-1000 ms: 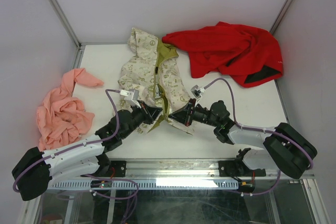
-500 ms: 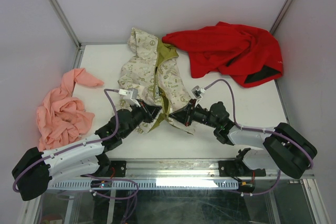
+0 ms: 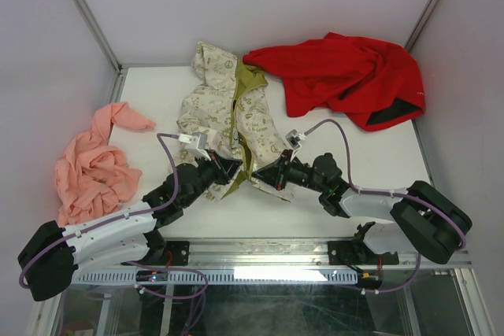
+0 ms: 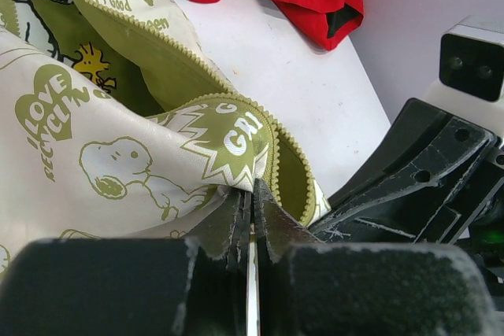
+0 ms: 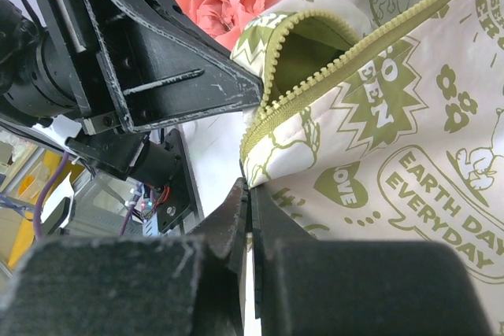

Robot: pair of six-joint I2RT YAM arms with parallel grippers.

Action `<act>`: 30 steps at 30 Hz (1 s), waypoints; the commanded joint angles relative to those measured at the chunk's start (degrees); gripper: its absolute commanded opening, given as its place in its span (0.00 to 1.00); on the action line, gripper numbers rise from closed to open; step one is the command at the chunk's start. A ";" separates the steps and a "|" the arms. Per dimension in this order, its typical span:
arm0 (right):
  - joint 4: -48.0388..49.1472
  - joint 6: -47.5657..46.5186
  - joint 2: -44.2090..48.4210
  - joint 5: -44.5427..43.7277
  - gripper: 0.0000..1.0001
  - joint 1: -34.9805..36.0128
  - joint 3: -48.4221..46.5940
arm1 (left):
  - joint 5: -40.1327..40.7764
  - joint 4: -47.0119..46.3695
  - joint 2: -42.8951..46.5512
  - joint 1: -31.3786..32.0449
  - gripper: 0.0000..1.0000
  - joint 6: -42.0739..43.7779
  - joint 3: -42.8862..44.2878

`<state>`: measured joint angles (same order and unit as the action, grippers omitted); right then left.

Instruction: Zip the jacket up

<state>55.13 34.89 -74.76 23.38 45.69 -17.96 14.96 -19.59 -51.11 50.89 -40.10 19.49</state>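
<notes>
Cream jacket (image 3: 228,116): zipper teeth (image 4: 272,145) visible only from wrists.

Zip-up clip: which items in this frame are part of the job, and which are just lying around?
Part of the job:
- jacket, cream with olive print, front open
- left gripper, shut on one bottom corner of the jacket
- right gripper, shut on the other front edge

Just lying about:
- red garment, back right
- pink garment, far left
</notes>
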 commanded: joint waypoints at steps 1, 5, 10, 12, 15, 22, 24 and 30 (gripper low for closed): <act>5.75 0.59 -0.03 -0.02 0.00 0.45 -1.46 | 0.69 -1.77 0.02 -0.46 0.00 -0.42 2.66; 5.77 0.54 -0.15 -0.04 0.00 0.53 -1.73 | 0.39 -1.71 -0.31 -0.39 0.00 -0.69 2.75; 5.98 0.70 -0.68 -0.74 0.00 0.54 -1.58 | 0.18 -1.80 0.04 -0.47 0.00 -0.68 2.86; 6.26 0.87 -0.86 -0.87 0.00 0.54 -1.49 | 0.16 -1.76 0.05 -0.44 0.00 -0.73 2.75; 6.80 1.05 -0.91 -0.80 0.00 0.49 -1.53 | 0.03 -1.78 -0.27 -0.40 0.00 -0.77 2.75; 7.18 1.13 -0.65 -0.81 0.00 0.53 -1.38 | 0.07 -1.82 -0.82 -0.41 0.00 -1.14 2.70; 7.16 1.14 -0.65 -1.00 0.00 0.54 -1.34 | -0.09 -1.76 -0.98 -0.44 0.00 -1.20 2.77; 7.85 1.87 -0.39 -3.78 0.00 0.54 -0.47 | -0.80 -1.84 -0.88 -0.44 0.00 -1.21 2.68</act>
<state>57.69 36.16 -75.70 22.46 45.80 -18.00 14.90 -19.25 -52.21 50.89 -40.97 19.90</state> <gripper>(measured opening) 0.008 0.009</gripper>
